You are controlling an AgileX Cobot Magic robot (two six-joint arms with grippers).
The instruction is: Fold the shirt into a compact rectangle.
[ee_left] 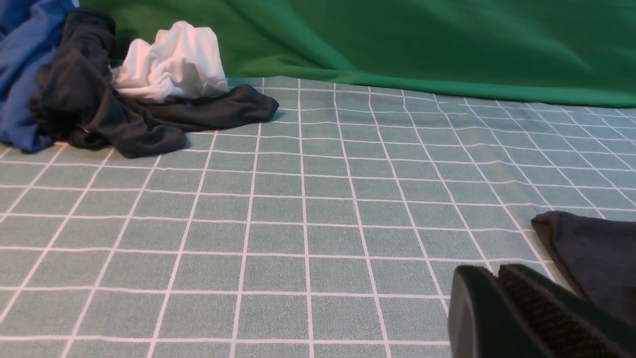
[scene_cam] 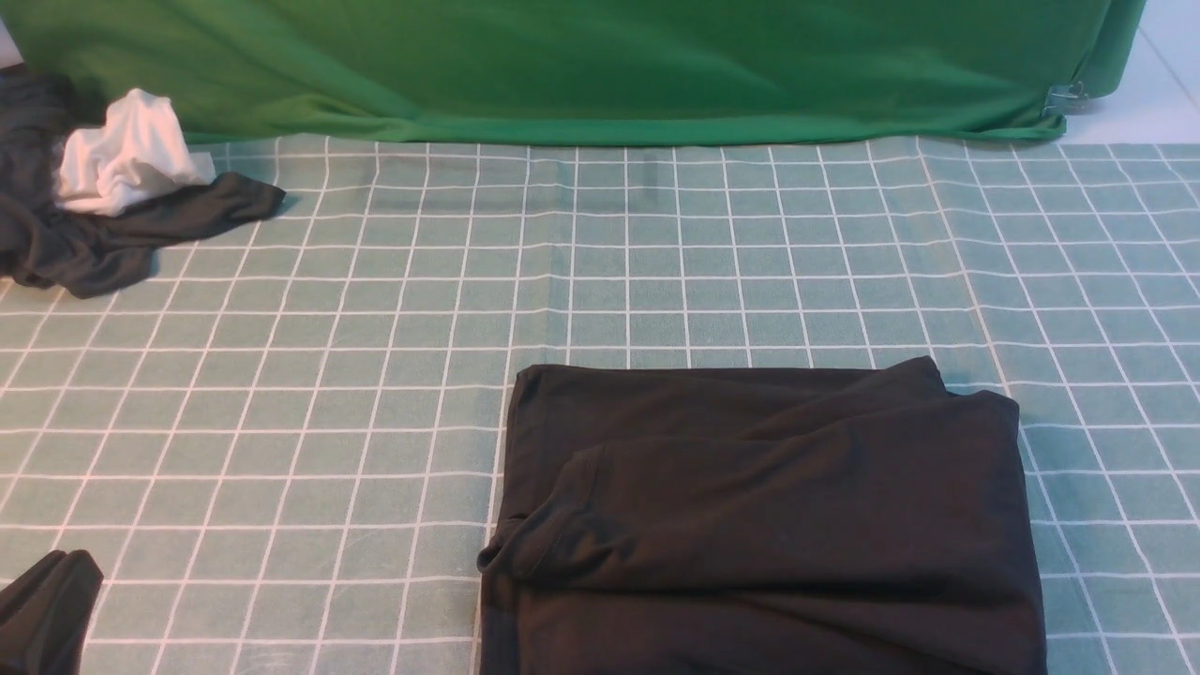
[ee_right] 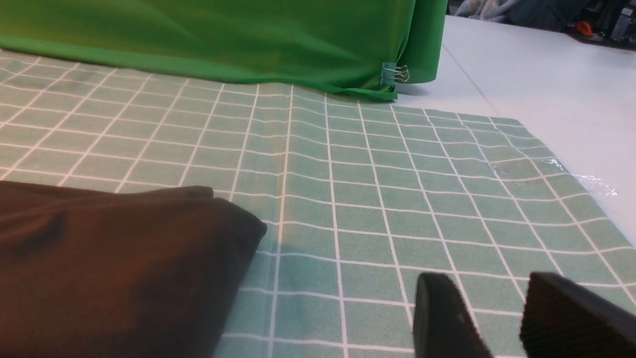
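Evidently the folding is at or near its end: the shirt lies as a flat, roughly rectangular black stack at the near centre-right of the table, its sleeve layers tucked across the top, with neither arm touching it.

Left gripper: jaws pressed together, holding nothing, raised above the cloth well to the left of the shirt. Right gripper: jaws partly apart with bare checked cloth showing between them, empty, near the shirt's other side.

Judgement: the next move, if any, calls only for squaring the rumpled near-left edge or pressing the top layer flat; otherwise withdrawal.

Surface: a green checked tablecloth, lightly creased. A green backdrop, clipped at 1 corner, closes the far edge. A dark garment carrying a white cloth lies far left, well apart from the shirt.
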